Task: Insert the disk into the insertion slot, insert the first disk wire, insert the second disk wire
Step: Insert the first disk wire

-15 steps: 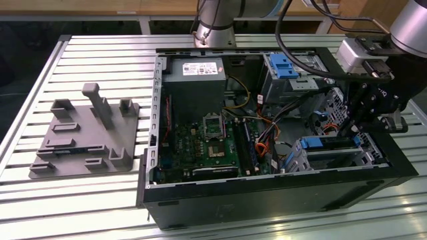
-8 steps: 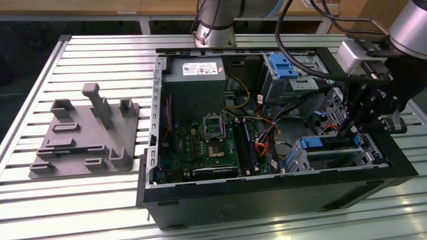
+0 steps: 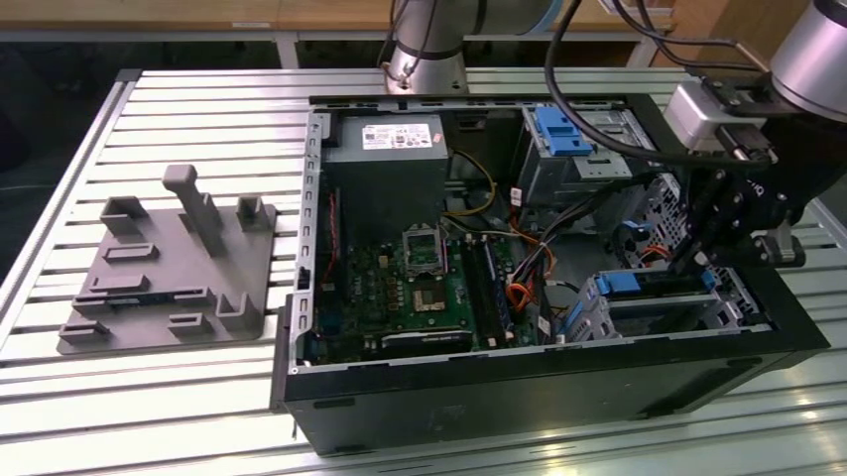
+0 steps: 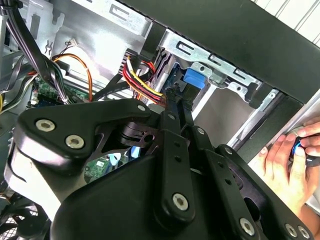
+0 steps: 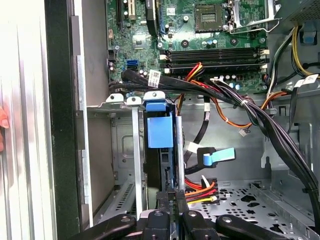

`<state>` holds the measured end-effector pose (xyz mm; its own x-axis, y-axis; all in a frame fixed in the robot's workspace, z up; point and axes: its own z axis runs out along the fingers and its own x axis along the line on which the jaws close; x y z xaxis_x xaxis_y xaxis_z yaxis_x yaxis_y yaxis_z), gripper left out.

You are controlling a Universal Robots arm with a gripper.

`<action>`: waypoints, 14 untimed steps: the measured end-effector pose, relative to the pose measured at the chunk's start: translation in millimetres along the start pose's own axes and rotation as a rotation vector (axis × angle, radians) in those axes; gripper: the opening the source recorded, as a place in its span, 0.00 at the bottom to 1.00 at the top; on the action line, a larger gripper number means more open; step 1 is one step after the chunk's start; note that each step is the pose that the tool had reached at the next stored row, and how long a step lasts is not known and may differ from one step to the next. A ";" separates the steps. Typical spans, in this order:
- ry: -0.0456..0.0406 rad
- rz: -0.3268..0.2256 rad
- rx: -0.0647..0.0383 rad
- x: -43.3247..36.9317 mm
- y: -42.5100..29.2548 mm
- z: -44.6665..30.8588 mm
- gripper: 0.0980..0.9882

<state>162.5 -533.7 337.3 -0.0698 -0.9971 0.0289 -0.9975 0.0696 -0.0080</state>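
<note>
From the exterior view I see the arm reaching down into the open computer case (image 3: 530, 387), which stands on the slatted table (image 3: 198, 397) beside a grey fixture plate (image 3: 159, 278) on the exterior view's left. The gripper (image 3: 688, 260) hangs over the corner of the case on the exterior view's right, just above the insertion slot (image 3: 681, 315). The disk (image 3: 649, 284) sits in that cage with its blue carrier showing along the top. The taller bay with the blue latch (image 3: 562, 129) stands well apart, farther back in the case. In the second wrist view the gripper (image 4: 176, 97) points at the disk's blue tab (image 4: 193, 78), which shows inside the insertion slot (image 4: 220, 70). Its black fingers (image 4: 172, 130) lie drawn tight together, side by side. A bundle of red and yellow wires (image 4: 142, 80) runs just beside the tips, and a person's hand (image 4: 287, 165) rests outside the case wall. In the first wrist view the disk (image 5: 160, 130) stands on edge inside the insertion slot (image 5: 135, 150), and the gripper (image 5: 170, 197) meets its near edge with the pincer clenched. I cannot tell whether it pinches the carrier or only presses against it. A blue connector (image 5: 217, 156) hangs loose near the disk, apart from it, below the motherboard (image 5: 200, 30).
</note>
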 end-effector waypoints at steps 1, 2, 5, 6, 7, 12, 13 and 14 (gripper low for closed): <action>-0.0001 0.000 0.000 0.0 0.0 0.5 0.07; 0.0000 0.000 0.000 0.0 0.0 0.8 0.07; 0.0002 0.000 0.000 0.0 0.0 1.8 0.07; 0.0002 0.000 0.000 0.0 0.0 2.0 0.07; 0.0001 0.000 0.000 0.0 0.0 2.3 0.07; 0.0001 0.000 0.000 -0.1 0.0 3.7 0.07; 0.0002 0.000 0.000 -0.1 0.0 3.9 0.07; 0.0003 0.000 0.000 -0.1 0.0 4.0 0.07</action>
<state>162.5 -533.7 333.3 -0.0698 -0.9971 0.0292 -0.9975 0.0696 -0.0081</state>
